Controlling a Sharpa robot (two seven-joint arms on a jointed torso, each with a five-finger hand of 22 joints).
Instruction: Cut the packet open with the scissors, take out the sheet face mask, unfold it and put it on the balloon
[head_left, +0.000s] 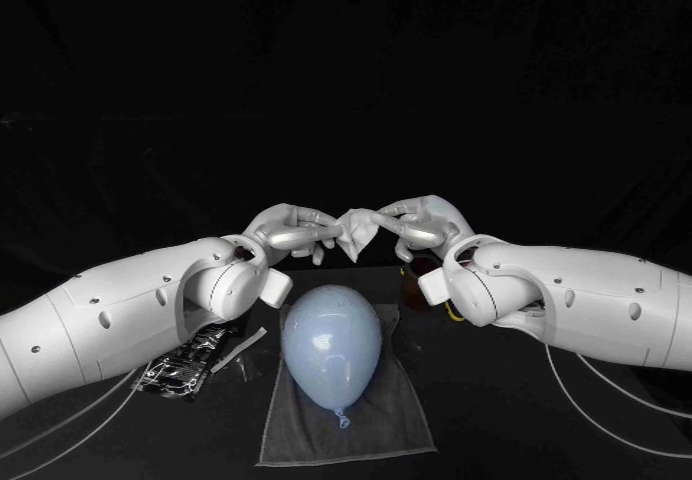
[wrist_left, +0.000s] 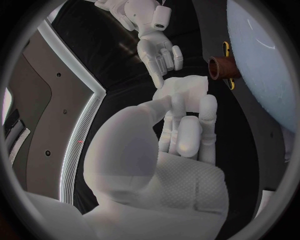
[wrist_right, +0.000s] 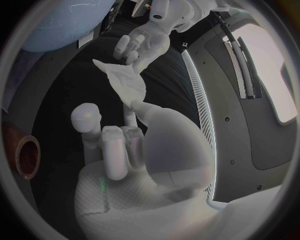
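A pale blue balloon (head_left: 332, 343) lies on a grey towel (head_left: 361, 435) at the middle of the table, knot toward me. Behind and above it my two hands meet. A small, still folded white sheet mask (head_left: 364, 233) hangs between them. My left hand (head_left: 293, 230) pinches its left side and my right hand (head_left: 421, 222) pinches its right side. From the left wrist, the mask (wrist_left: 184, 90) sits at my left hand's (wrist_left: 187, 131) fingertips, with the right hand (wrist_left: 156, 47) beyond. From the right wrist, the mask (wrist_right: 124, 80) spans between right hand (wrist_right: 119, 145) and left hand (wrist_right: 145, 42).
A silvery opened packet (head_left: 185, 366) lies on the table under my left forearm, left of the towel. A brown cylinder (wrist_left: 219, 67) with a yellow piece stands beside the balloon (wrist_left: 269, 75), near my right forearm; it appears as the cylinder (wrist_right: 25, 156) in the right wrist view.
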